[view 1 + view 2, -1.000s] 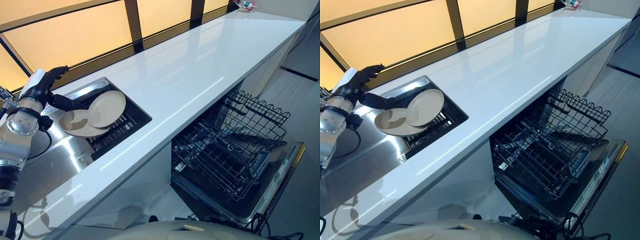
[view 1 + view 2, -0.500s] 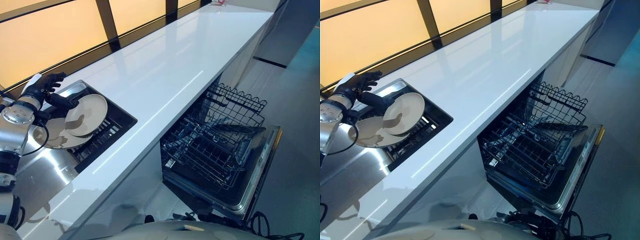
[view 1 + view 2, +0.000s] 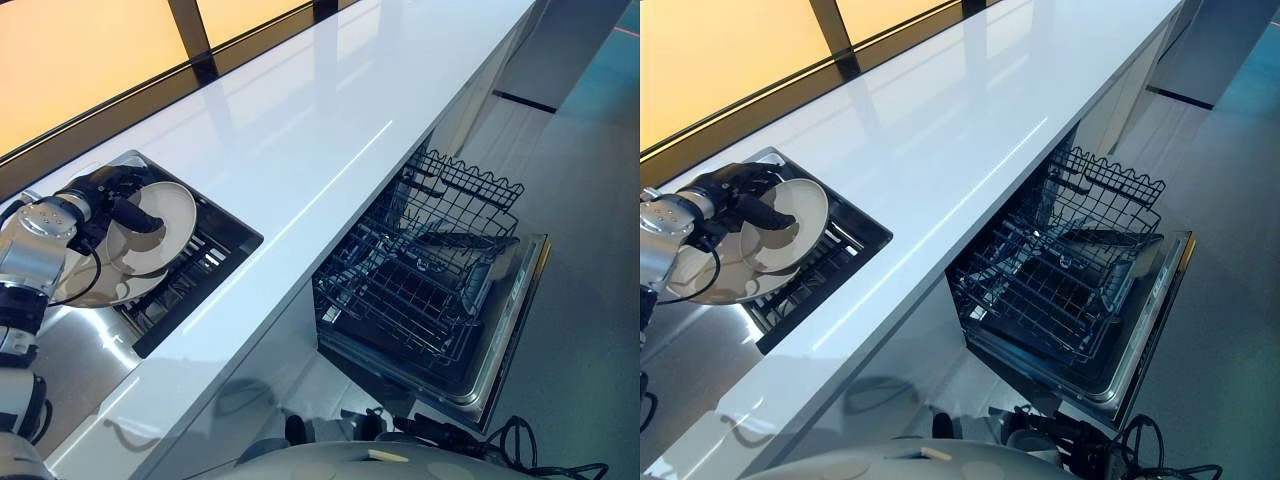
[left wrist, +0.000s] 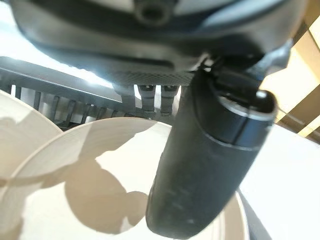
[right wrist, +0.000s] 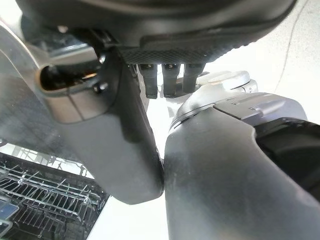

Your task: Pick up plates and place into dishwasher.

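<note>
Two beige plates lie in the sink [image 3: 214,252] at the left of the counter. The upper plate [image 3: 170,222] is tilted and overlaps the lower plate [image 3: 88,288]. My left hand [image 3: 108,196] is open at the upper plate: its thumb [image 4: 200,165] is over the plate's face [image 4: 90,200] and its fingers [image 4: 150,97] reach behind the rim. The open dishwasher stands below the counter at the right, with its black wire rack [image 3: 430,280] pulled out over the lowered door [image 3: 505,335]. My right hand [image 5: 120,150] hangs off to the side, thumb straight and fingers relaxed, holding nothing.
A long white counter [image 3: 330,100] runs from the sink to the far right, bare on top. A dark grid [image 3: 190,280] lies in the sink under the plates. An amber window wall [image 3: 80,60] backs the counter. Grey floor [image 3: 590,250] lies beyond the dishwasher door.
The camera has swung, shifting the whole scene. My left hand went from spread open beside the plates to the upper plate's rim, and that plate still lies as it did.
</note>
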Motion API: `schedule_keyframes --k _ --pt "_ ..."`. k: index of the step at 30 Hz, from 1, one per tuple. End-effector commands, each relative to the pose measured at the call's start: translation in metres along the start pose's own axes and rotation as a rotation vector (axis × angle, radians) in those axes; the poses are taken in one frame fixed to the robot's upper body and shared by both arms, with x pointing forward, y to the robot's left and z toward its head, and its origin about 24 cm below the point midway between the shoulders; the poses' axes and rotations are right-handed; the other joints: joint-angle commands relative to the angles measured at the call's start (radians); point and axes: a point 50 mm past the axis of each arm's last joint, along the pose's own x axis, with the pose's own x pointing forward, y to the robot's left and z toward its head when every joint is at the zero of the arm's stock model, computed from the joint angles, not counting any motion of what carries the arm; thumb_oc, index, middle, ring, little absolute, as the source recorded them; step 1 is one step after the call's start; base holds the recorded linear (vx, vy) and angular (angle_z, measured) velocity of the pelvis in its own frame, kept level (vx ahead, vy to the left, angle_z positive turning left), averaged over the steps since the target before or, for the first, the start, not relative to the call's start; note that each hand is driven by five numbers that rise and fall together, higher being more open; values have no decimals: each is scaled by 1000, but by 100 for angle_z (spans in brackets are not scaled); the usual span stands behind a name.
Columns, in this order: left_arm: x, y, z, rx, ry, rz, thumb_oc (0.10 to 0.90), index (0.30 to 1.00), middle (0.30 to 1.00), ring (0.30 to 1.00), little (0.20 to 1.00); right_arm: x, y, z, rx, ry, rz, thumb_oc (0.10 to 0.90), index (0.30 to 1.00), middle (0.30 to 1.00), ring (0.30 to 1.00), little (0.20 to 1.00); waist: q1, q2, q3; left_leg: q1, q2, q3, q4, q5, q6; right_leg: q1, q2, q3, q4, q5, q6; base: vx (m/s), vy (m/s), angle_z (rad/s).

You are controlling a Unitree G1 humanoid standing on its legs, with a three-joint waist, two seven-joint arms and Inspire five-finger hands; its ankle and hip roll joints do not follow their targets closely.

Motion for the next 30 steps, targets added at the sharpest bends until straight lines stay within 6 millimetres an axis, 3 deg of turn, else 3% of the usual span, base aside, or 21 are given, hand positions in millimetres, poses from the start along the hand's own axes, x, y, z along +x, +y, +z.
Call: schedule_keyframes --k 1,10,11,12,13,22,30 --pt "-29 94 49 110 -96 316 800 900 900 900 900 -8 -23 -12 22 60 -77 800 900 900 900 900 -4 84 -15 39 -85 24 44 -174 62 -97 24 35 160 -96 95 36 25 0" --pt "-31 101 52 99 -75 265 800 900 900 900 900 -8 -22 -10 12 62 -77 800 900 900 900 900 -6 85 -6 32 -88 31 47 -177 63 -113 20 39 170 -95 104 13 10 -2" --pt "-31 100 52 82 -80 248 564 698 698 698 664 -8 -22 -9 13 61 -76 800 900 900 900 900 -5 85 -5 31 -88 31 48 -177 63 -112 20 39 169 -94 104 0 0 0" --pt "-30 99 52 69 -87 233 435 587 587 587 535 -8 -22 -9 12 60 -76 800 900 900 900 900 -5 84 -5 30 -88 31 49 -177 63 -111 20 39 167 -94 104 0 0 0" --pt "-30 98 52 42 -99 204 100 300 300 300 200 -8 -22 -9 12 59 -77 800 900 900 900 900 -4 85 -4 30 -88 31 50 -178 62 -110 20 39 167 -94 104 0 0 0" --pt "-28 80 46 -59 -135 -21 100 300 300 300 200 -9 -23 -4 27 43 -80 800 900 900 900 900 9 85 3 26 -88 20 58 -180 62 -112 20 36 167 -92 105 0 0 0" --pt "-28 74 45 -64 -164 -38 100 300 300 300 200 -8 -22 -1 31 41 -76 800 900 900 900 900 16 84 0 26 -87 15 54 -179 60 -109 23 34 160 -92 105 -28 -11 1"
